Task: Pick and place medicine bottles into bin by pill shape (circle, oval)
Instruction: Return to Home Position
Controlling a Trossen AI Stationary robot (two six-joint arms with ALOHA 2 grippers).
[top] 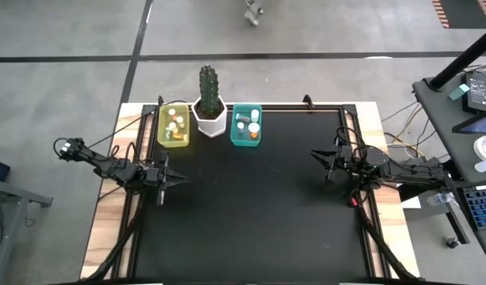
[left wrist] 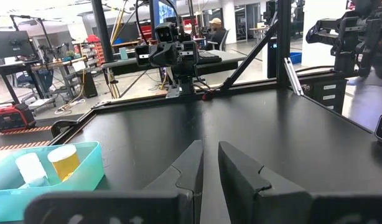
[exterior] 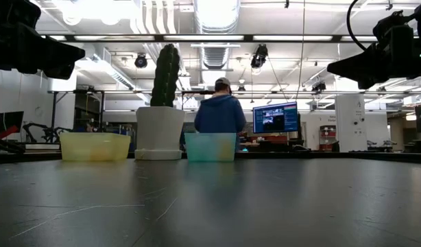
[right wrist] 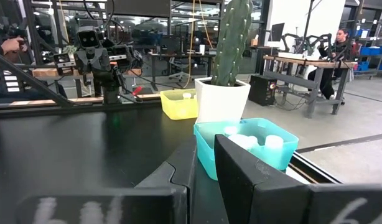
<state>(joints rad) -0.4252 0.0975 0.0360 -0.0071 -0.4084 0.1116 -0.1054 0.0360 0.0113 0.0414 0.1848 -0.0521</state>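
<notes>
Several tiny medicine bottles with white caps lie inside a yellow tub (top: 173, 124) and a teal tub (top: 246, 125) at the table's far edge; both tubs rest on their bases. Bottles show in the teal tub in the left wrist view (left wrist: 63, 163) and the right wrist view (right wrist: 253, 142). My left gripper (top: 180, 180) hovers at the table's left side, its fingers (left wrist: 208, 163) nearly closed and empty. My right gripper (top: 314, 156) hovers at the right side, its fingers (right wrist: 203, 163) nearly closed and empty.
A cactus in a white hexagonal pot (top: 210, 112) stands between the two tubs. The black mat (top: 251, 214) spreads from the tubs to the near edge. A person (exterior: 220, 113) sits in the room beyond the table.
</notes>
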